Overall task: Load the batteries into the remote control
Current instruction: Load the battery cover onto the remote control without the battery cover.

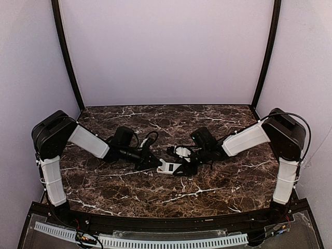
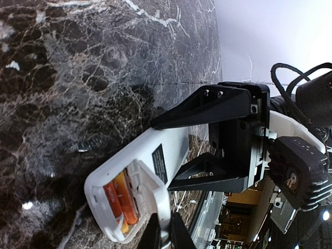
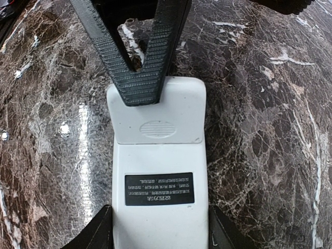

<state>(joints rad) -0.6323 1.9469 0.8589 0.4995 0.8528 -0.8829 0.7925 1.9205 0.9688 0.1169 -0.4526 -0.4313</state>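
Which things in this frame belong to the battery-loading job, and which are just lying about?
Part of the job:
- remote control
- two orange batteries in its compartment
- battery cover, partly raised
- left gripper at the cover
- right gripper clamping the remote's sides

Just surroundings:
- marble table
- plain walls

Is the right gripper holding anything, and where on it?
Yes: the right gripper clamps the remote across its long sides, at the label end.
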